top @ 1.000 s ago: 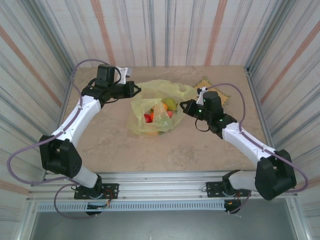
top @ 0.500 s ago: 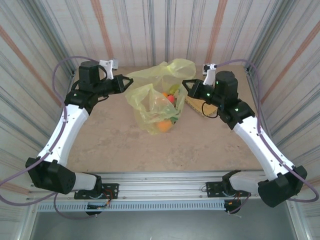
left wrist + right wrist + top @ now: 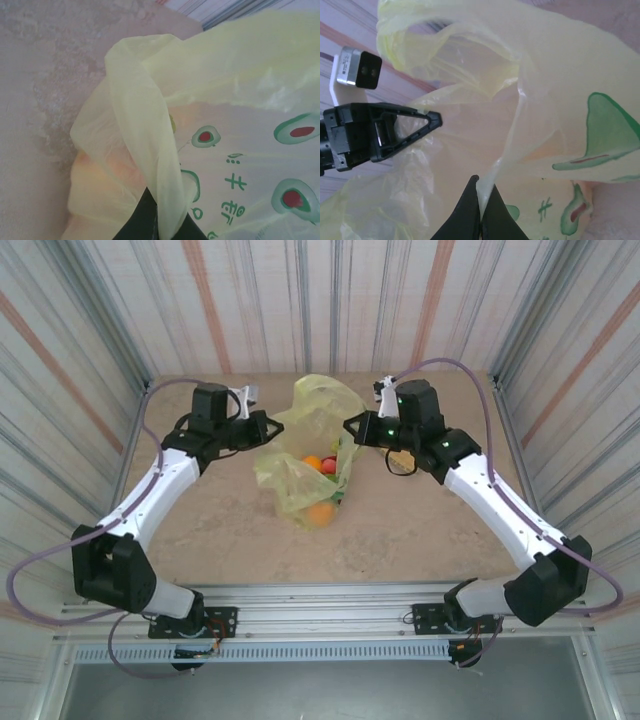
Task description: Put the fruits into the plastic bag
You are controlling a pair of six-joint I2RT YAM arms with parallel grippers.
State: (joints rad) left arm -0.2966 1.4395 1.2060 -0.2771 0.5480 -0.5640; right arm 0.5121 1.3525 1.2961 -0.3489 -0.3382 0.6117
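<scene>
From above, round orange fruits (image 3: pixel 320 512) inside crinkly translucent plastic bag (image 3: pixel 283 478), wrist views add green oval prints, left gripper (image 3: pixel 157 222) clamping twisted handle, right gripper (image 3: pixel 481 202) pinching thin fold

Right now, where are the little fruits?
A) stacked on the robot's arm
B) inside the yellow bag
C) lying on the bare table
B: the fruits show through the plastic bag, which the left gripper and right gripper pinch by its edges.
</scene>
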